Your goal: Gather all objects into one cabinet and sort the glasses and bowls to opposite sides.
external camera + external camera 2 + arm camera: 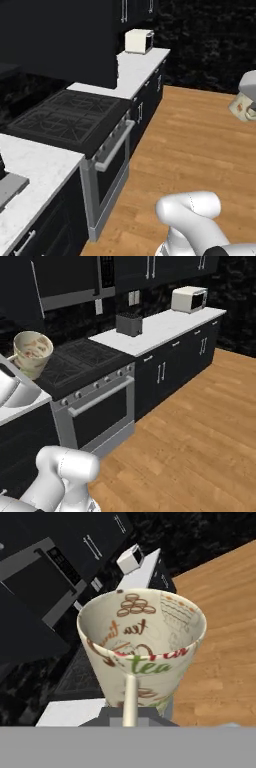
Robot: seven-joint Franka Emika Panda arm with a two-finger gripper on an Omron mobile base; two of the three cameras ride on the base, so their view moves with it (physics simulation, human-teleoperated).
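The gripper [131, 714] is pressed together on a cream cup [142, 647], pinching its thin handle at the near side; the fingertips themselves are hidden under the cup's base. The cup is tapered, wide at the mouth, printed with "tea" lettering in brown, red and green, and is held upright and clear of any surface. In the right base view the same cup [32, 353] shows at the left edge, in the air above the near left corner of the stove [82, 363]; in the left base view it [245, 102] shows at the right edge, over the wooden floor [200, 145]. The white arm [192, 215] bends at the bottom of both base views. Nearest along the cabinet run is a white counter [40, 172] section, then the black stove with an oven door and a silver bar handle [100, 396]. Beyond the stove lies a second white counter [160, 328] over black drawers and doors with short silver pulls. A dark toaster [129, 324] stands at that counter's back edge, near the stove end. A cream microwave [189, 299] stands at the far end of the same counter. Black wall cabinets [150, 268] with vertical silver handles hang above the run, and a built-in black unit [65, 281] hangs over the stove.
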